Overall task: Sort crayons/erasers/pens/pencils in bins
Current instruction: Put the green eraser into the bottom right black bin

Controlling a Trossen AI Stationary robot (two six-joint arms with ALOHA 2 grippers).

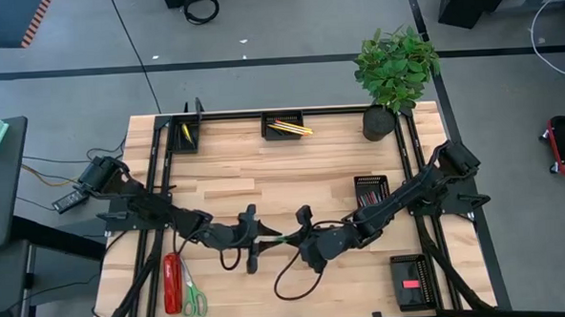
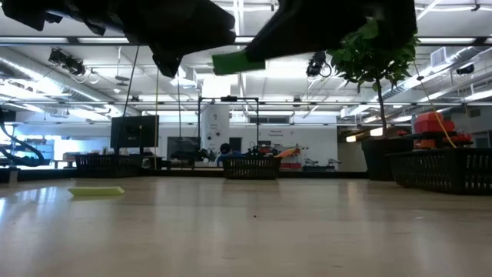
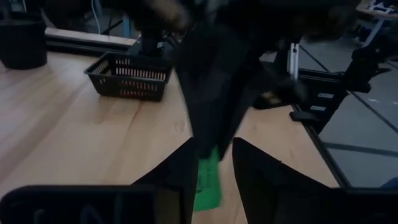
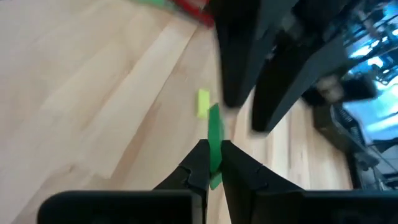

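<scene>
A small green eraser [image 1: 280, 238] hangs high over the middle of the table, where my two grippers meet. It shows in the low view as a green block [image 2: 238, 61] well above the tabletop. My right gripper [image 4: 214, 146] is shut on it. My left gripper [image 3: 216, 146] faces it from the table's left, open, with a finger on either side of the eraser's other end [image 3: 208, 183]. A neon yellow eraser [image 4: 203, 102] lies flat on the wood below them. My right gripper pinches one end of the green eraser [image 4: 214, 134] between its two fingers, coming from the table's right and slanting a little down. The eraser lies along the fingers and sticks out past their tips, lifted clear of the table. My left gripper: a gap shows beside one finger [image 3: 261, 168]; whether the other finger touches the eraser I cannot tell.
Black mesh bins stand at the far left [image 1: 188, 134], far middle with yellow pencils [image 1: 286, 126], right with red crayons [image 1: 370, 190] and near right with a pink eraser [image 1: 409, 282]. A plant pot [image 1: 378, 123] stands far right. A red stapler [image 1: 172, 283] and green scissors [image 1: 193, 298] lie near left.
</scene>
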